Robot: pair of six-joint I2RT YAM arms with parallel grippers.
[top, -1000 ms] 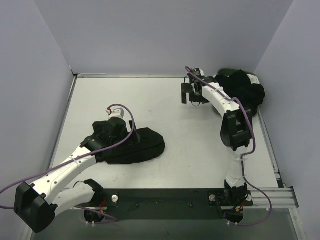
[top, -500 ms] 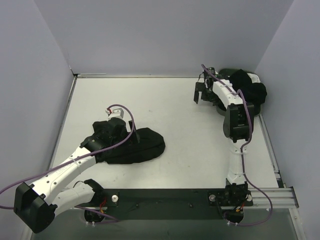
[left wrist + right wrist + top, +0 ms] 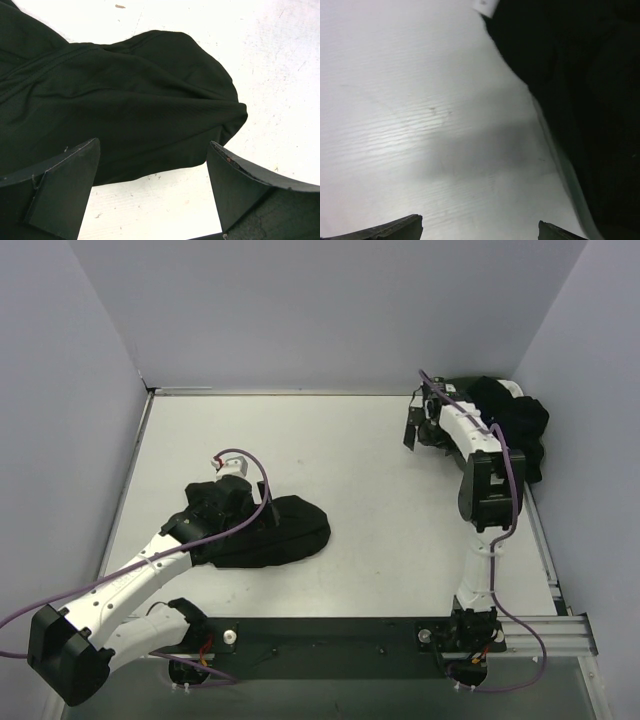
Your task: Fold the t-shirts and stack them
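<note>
- White table [image 3: 340, 450] fills the floor of the cell. Its top is matt, with faint scuffs and specks that show in both wrist views.
- Pale grey-violet walls [image 3: 320, 310] close it in on three sides: left, back and right.
- A metal rail [image 3: 560, 635] runs along the near edge at the bottom of the overhead view, where I count two arm bases.
- I count two purple cables, one along each arm; the left one [image 3: 245, 455] loops up above the wrist.
- Shirts: I see one loose black shirt [image 3: 290, 530] lying bunched on the table, lower left of centre in the overhead view.
- I also see one dark pile [image 3: 510, 425] in the upper right corner, against the right wall. I cannot count the shirts in that pile.
- One small white bit [image 3: 485, 6] shows at the pile's edge, top of the right wrist view; cloth or label, I cannot tell.
- Left gripper [image 3: 152, 150]: it hangs over the left part of the loose shirt. Its jaws are spread wide with nothing between them, and the shirt's rounded edge lies on the table below.
- Right gripper [image 3: 479, 224]: it sits at the upper right, just left of the pile. Its jaws are spread wide over bare table and hold nothing, with the pile's dark cloth along the right side of its view.
</note>
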